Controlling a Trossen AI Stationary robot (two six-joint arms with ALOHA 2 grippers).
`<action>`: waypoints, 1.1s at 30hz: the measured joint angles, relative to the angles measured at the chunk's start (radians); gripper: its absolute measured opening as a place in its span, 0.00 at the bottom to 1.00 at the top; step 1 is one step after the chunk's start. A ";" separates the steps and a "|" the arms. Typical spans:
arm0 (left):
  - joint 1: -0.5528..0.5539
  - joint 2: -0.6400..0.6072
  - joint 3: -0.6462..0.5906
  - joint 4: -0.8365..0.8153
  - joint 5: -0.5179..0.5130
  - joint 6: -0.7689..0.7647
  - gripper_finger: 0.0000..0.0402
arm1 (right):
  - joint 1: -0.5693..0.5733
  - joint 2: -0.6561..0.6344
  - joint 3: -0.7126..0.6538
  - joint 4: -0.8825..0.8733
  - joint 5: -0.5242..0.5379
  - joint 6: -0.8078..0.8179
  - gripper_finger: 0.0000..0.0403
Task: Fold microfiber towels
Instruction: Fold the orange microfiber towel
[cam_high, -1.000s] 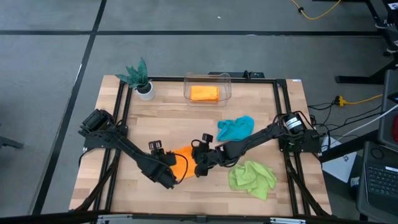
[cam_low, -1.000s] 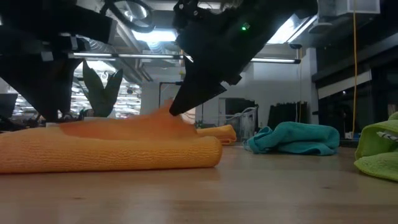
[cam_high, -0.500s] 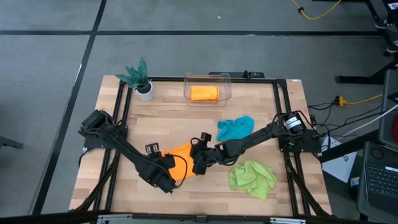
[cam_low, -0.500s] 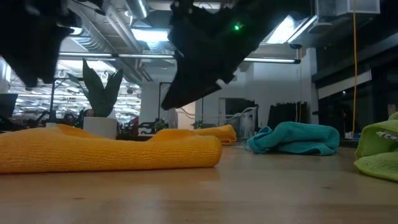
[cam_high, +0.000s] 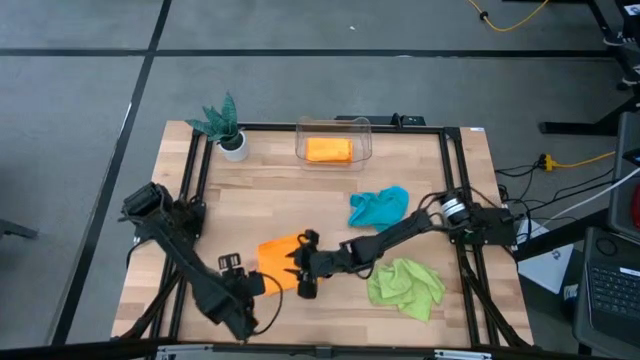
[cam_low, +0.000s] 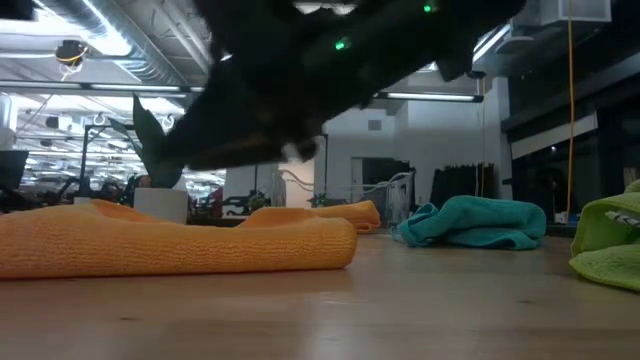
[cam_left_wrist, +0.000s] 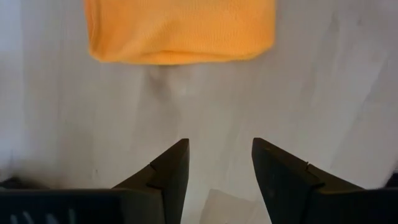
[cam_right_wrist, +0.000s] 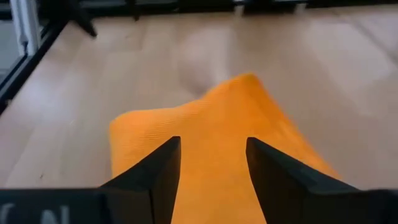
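An orange towel (cam_high: 278, 260) lies folded flat on the wooden table (cam_high: 300, 190), a little left of the middle near the front. My left gripper (cam_high: 248, 287) hovers open just off its near-left edge; in the left wrist view (cam_left_wrist: 217, 146) only bare table lies between the fingers, and the towel (cam_left_wrist: 180, 31) is farther ahead. My right gripper (cam_high: 303, 278) reaches in from the right and stands open low over the towel's right part (cam_right_wrist: 211, 124). In the low view the dark arm hangs above the towel (cam_low: 180, 245), with a gap showing between them.
A teal towel (cam_high: 380, 207) lies bunched right of centre and a lime green towel (cam_high: 405, 283) crumpled at the near right. A clear container (cam_high: 333, 140) at the far edge holds a folded orange towel (cam_high: 328, 150). A small potted plant (cam_high: 225, 125) stands at the far left.
My left gripper has drawn back from the orange towel toward the table's near left and risen. My right gripper has moved left over the towel and tipped flatter. The towel's upper layer, raised a second ago, now lies flat.
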 joint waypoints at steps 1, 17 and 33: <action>-0.015 0.000 0.000 0.000 -0.011 -0.016 0.42 | 0.001 0.029 0.030 0.001 -0.002 -0.011 0.45; -0.122 0.000 0.000 0.015 -0.144 -0.212 0.42 | -0.014 0.322 0.404 -0.062 0.087 -0.035 0.40; -0.127 0.000 0.000 0.046 -0.186 -0.215 0.42 | 0.000 0.319 0.523 -0.121 0.231 -0.153 0.40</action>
